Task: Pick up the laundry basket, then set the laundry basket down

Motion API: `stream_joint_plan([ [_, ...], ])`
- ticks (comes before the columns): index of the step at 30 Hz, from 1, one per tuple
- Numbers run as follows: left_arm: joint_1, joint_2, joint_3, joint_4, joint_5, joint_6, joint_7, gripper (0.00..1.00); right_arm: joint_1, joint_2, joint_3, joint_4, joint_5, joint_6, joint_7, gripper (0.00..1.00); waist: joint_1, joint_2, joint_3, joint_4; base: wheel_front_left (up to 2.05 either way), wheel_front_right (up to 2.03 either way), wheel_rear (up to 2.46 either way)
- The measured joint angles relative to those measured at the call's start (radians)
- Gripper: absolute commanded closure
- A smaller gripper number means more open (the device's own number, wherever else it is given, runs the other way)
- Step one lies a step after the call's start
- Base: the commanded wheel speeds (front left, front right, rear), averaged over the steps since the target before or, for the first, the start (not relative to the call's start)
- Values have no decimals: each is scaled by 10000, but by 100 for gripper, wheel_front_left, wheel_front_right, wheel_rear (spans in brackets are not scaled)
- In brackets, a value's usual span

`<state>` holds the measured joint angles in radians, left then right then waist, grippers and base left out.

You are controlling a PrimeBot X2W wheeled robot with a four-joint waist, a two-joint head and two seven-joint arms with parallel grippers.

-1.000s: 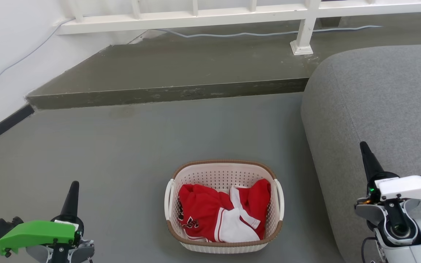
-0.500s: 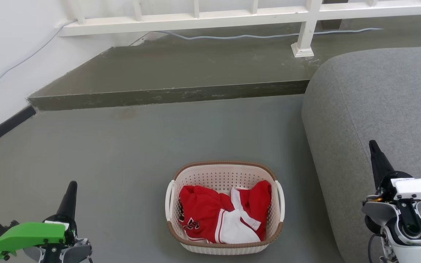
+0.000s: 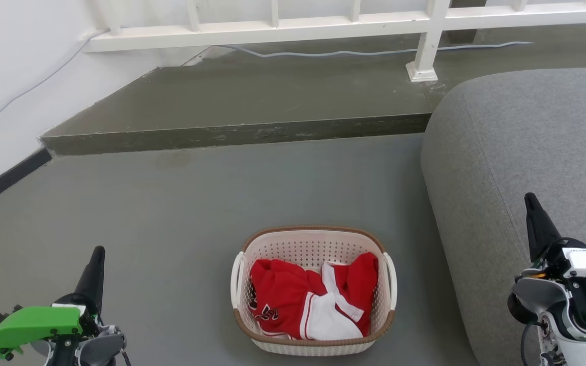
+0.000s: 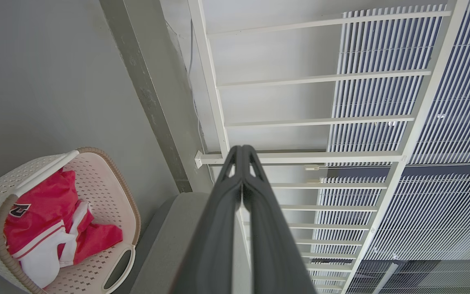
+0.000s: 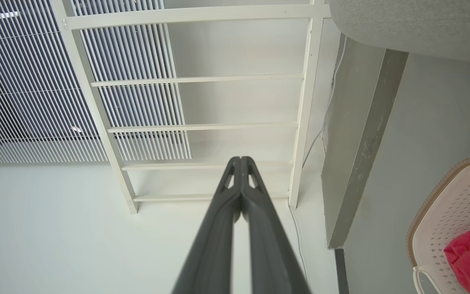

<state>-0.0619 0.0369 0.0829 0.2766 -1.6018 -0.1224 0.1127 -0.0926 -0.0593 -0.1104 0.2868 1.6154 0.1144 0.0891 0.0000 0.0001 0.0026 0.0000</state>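
In the head view, the laundry basket (image 3: 313, 239) sits on the floor (image 3: 171, 213) between my left hand (image 3: 97, 256) and right hand (image 3: 532, 208). It is well apart from both, with 1 loop handle facing each side and neither hand plainly nearer. In the left wrist view my 2 fingers are pressed together, holding nothing, with the basket at lower left. The right wrist view shows the same closed, empty fingers, with the basket at lower right.
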Motion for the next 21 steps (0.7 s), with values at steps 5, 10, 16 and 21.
stream_joint_plan([
  [5, 0, 0, 4, 0, 0, 0, 0, 100, 1, 12, -4, 0, 0, 0, 0, 100, 0, 0, 0, 0, 0, 0, 0],
  [10, 0, -2, 4, 0, 0, 0, 0, 100, 1, 17, -6, -2, 0, 0, 0, 100, 0, -1, 1, 0, 0, 0, 0],
  [16, 0, -2, 4, 0, 0, 0, 0, 100, 2, 19, -10, -4, 0, 0, 0, 100, 0, 0, 1, -1, 0, 0, 0],
  [21, 0, -2, 4, 0, 0, 0, 0, 100, 2, 19, -12, -6, 0, 0, 0, 100, 0, 0, 1, -1, 0, 0, 0],
])
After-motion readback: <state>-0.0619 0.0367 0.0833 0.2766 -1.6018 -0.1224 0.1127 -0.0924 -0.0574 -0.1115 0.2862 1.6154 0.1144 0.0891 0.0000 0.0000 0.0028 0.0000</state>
